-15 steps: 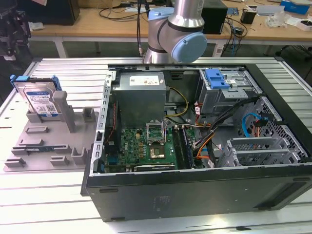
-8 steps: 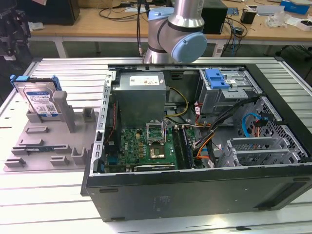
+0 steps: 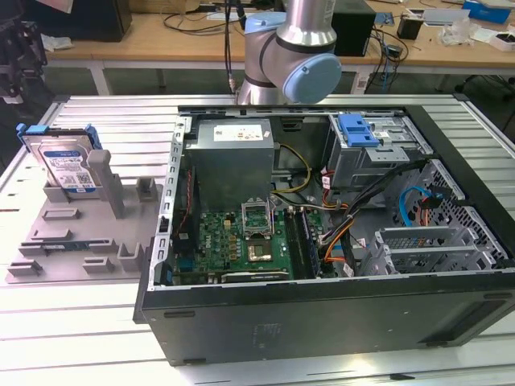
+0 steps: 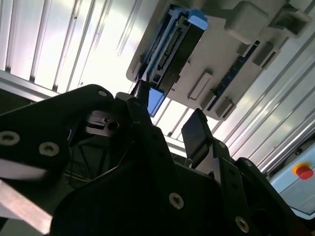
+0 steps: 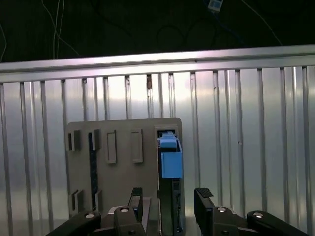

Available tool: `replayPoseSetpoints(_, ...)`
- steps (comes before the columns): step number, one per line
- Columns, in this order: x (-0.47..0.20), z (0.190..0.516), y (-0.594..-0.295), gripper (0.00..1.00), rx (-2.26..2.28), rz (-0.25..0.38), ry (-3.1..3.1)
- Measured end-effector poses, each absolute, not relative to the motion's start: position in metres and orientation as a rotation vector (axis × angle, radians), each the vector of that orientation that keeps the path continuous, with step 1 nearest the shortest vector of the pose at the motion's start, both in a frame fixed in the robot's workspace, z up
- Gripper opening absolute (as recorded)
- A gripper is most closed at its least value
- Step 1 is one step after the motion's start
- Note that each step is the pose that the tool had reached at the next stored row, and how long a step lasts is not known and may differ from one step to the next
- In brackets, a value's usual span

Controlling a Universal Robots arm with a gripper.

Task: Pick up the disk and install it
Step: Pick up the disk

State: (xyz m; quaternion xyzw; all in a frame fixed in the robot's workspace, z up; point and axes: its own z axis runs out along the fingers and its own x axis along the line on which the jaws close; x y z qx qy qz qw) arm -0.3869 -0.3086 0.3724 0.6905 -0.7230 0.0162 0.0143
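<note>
- Disk (image 3: 68, 165) not picked yet: it stands on edge in a slot of the grey holder (image 3: 96, 241), upper left of the exterior view.
- Its label side faces that camera. The blue bracket (image 3: 36, 133) wraps the top and sides.
- Holder lies flat on the slatted metal desk (image 3: 80, 338), just beside the open case (image 3: 322, 322), on the exterior view's left.
- Gripper (image 5: 170, 199): jaws open, nothing in them.
- In the first wrist view the disk shows edge-on in the gap between the two fingers (image 5: 203, 197), with clear space on each side and no contact. The gripper is some centimetres above it.
- In the second wrist view it's the same at an angle: the disk edge and bracket sit past the fingertips, apart from them. A red button (image 4: 304, 171) on a pale box is at the desk's edge.
- Arm (image 3: 298, 40) is at top centre of the exterior view, behind the case.
- Case lies on its side with the cover off. Power supply (image 3: 233, 153) is at centre left, with the board (image 3: 241, 241) below it.
- Drive cage (image 3: 378, 157) is at the case's upper right, with a blue latch (image 3: 358, 129) on top.
- Cables run from the board toward the cage.
</note>
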Motion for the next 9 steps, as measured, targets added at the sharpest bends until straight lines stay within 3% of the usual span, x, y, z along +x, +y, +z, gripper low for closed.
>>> replayPoseSetpoints(9,-0.3955,0.3641,-0.3073,0.54,2.182,0.009,-2.256)
